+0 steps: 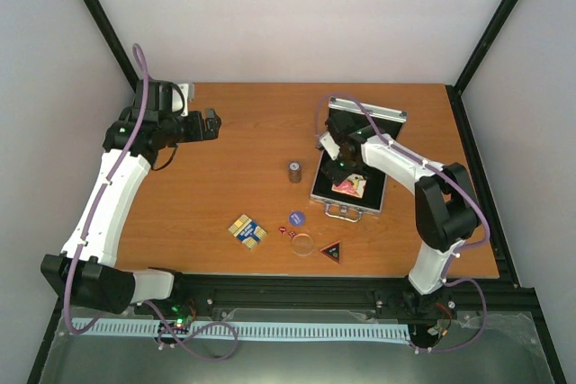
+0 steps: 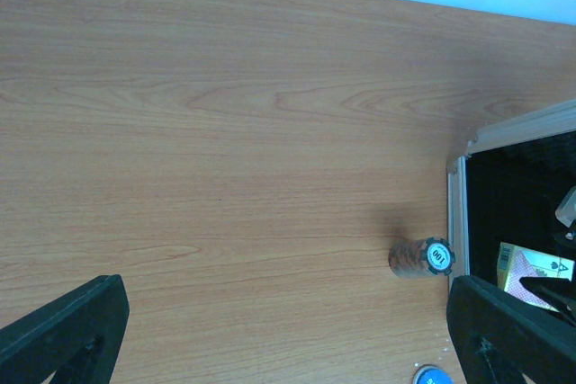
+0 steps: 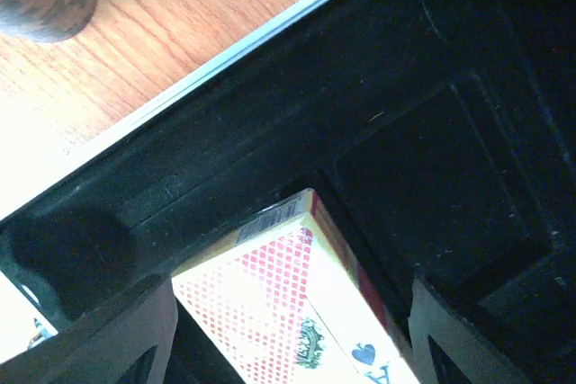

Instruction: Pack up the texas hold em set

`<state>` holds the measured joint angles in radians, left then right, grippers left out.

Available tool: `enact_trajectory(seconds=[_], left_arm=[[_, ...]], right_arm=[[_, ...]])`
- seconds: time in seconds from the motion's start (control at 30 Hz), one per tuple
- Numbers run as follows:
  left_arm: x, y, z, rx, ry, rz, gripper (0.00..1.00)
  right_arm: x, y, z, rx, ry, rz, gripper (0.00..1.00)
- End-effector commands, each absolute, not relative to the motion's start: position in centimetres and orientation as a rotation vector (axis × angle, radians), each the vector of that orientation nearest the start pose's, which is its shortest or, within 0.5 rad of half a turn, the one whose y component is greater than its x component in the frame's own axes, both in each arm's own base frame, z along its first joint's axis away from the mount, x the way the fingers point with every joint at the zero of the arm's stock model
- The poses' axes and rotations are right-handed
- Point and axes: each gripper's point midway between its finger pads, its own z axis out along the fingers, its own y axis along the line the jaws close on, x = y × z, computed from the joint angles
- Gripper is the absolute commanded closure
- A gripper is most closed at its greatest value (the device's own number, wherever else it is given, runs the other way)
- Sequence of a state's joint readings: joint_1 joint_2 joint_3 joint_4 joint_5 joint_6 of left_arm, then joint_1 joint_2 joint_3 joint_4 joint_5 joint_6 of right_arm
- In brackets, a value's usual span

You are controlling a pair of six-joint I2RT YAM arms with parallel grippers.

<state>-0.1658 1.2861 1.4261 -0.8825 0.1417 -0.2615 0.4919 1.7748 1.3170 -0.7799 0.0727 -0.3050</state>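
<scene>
On the table (image 1: 225,159) the open case (image 1: 317,188) sat right of centre, its lid (image 1: 371,120) raised on the far side and its handle (image 1: 343,215) facing the arms. Just left of the case stood the dark cylinder (image 1: 294,171), upright and apart from the case's rim. Nearer the arms lay the loose pieces: the blue-gold deck (image 1: 247,231) furthest left, then the blue chip (image 1: 296,218), red dice (image 1: 287,232) and clear disc (image 1: 304,244) close together, and the black triangle (image 1: 332,252) just right of the disc. None of these lay between the right arm and the case. The red deck (image 3: 261,303) rested tilted inside the case on the black lining (image 3: 432,159), one corner raised. The right end effector (image 3: 290,339) was down in the case with its fingers (image 3: 99,339) spread about the deck's width, one on each side of it and close to its edges; whether they pressed on the deck could not be told. The left end effector (image 2: 286,312) hung over bare table at the far left, well apart from everything, its fingers (image 2: 63,330) spread wide and holding nothing.
</scene>
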Motion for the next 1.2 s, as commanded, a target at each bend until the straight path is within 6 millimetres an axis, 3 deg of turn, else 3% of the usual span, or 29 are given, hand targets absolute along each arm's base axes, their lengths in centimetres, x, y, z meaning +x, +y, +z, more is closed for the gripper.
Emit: enact_trajectory(seconds=[0.0, 0.57, 0.87, 1.17], left_arm=[[35.7, -8.6, 31.2, -0.015, 2.285, -0.383, 0.00], [36.0, -8.8, 30.9, -0.011, 2.293, -0.389, 0.00], [35.9, -8.8, 30.7, -0.010, 2.299, -0.390, 0.00], [35.6, -8.5, 30.5, -0.013, 2.300, -0.373, 0.00]], right_arm=[[36.2, 17.2, 7.9, -0.804, 2.680, -0.039, 0.27], [36.9, 13.5, 10.5, -0.057, 2.584, -0.109, 0.26], [38.0, 12.3, 7.9, -0.004, 2.624, -0.252, 0.24], [35.2, 12.0, 5.2, -0.003, 2.713, -0.209, 0.25]])
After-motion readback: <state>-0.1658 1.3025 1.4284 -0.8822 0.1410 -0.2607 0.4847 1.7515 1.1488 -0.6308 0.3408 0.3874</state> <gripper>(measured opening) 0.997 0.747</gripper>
